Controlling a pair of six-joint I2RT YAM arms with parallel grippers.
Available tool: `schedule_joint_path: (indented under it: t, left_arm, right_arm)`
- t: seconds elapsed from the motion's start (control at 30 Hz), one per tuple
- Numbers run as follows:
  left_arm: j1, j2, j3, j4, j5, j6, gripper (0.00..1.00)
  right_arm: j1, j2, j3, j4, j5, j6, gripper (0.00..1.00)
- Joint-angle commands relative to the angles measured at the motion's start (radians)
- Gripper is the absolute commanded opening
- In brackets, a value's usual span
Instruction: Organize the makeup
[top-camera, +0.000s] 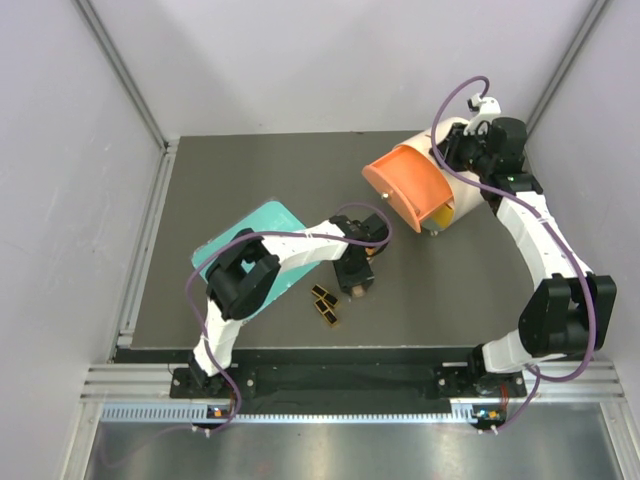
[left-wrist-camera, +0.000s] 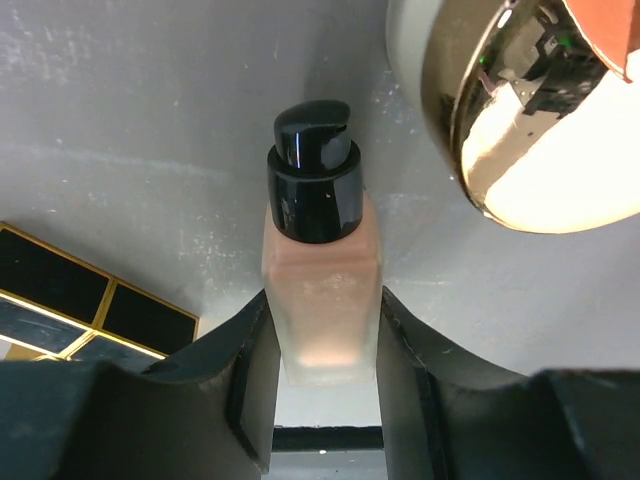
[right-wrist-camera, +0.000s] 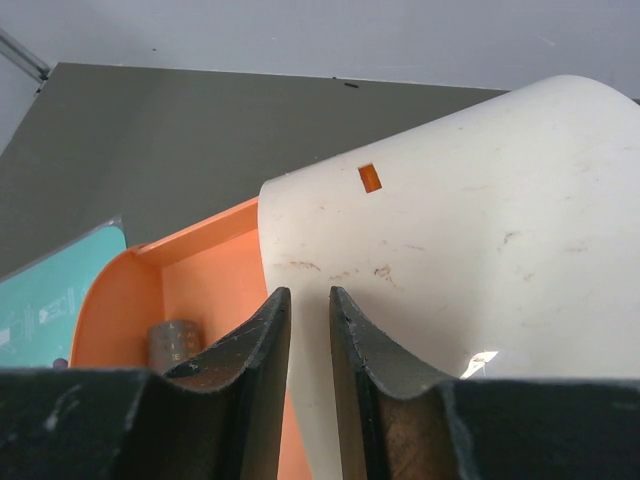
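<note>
Peach-pink makeup tube with a glossy black cap (left-wrist-camera: 322, 300) sits clamped between the left fingers (left-wrist-camera: 250, 385), which press on both flat sides of its lower body, with the cap pointing away from the wrist. It is near the middle of the dark grey worktop (top-camera: 300, 170), with the black gold-framed palettes (left-wrist-camera: 70, 310) to one side and the round gold compact (left-wrist-camera: 540, 130) to the other. Whether it is lifted or resting cannot be told. The right fingers (right-wrist-camera: 262, 345) are nearly closed and appear to pinch the wall of the white drum (right-wrist-camera: 450, 250) beside its pulled-out orange drawer (right-wrist-camera: 200, 270).

The hold is low on a smooth body, so the tube could pivot or slide out if swung fast. The compact is close by the cap, and a careless sweep may knock it away. A thin pinch on the drum's curved wall might slip, letting the drum turn and carry the drawer off line as the tube arrives.
</note>
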Motion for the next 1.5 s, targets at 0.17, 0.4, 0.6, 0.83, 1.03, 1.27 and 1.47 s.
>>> schedule_joint_path:
  t: [0.17,0.4,0.6,0.83,1.03,1.27,1.47]
  left_arm:
    - [-0.006,-0.119,-0.038,-0.127,-0.142,0.023,0.0]
    - [-0.004,-0.249,-0.045,-0.157,-0.228,0.069,0.0]
    - [-0.001,-0.352,0.062,-0.144,-0.3,0.143,0.0]
    - [0.045,-0.394,0.175,0.158,-0.172,0.267,0.0]
    - [0.065,-0.229,0.407,0.23,0.005,0.278,0.0]
    - [0.066,-0.102,0.577,0.314,0.092,0.239,0.0]
    - [0.082,-0.043,0.619,0.385,0.143,0.178,0.04]
  right_arm:
    - [0.013,0.063,-0.095,-0.305,0.009,0.001,0.24]
    - [0.013,0.058,-0.097,-0.307,0.018,0.0,0.24]
    - [0.013,0.058,-0.101,-0.316,0.034,-0.006,0.24]
    - [0.013,0.058,-0.098,-0.324,0.047,-0.014,0.24]
    - [0.013,0.051,-0.098,-0.331,0.058,-0.012,0.24]
    - [0.013,0.029,-0.116,-0.331,0.072,-0.005,0.24]
    - [0.013,0.018,-0.132,-0.333,0.08,-0.005,0.24]
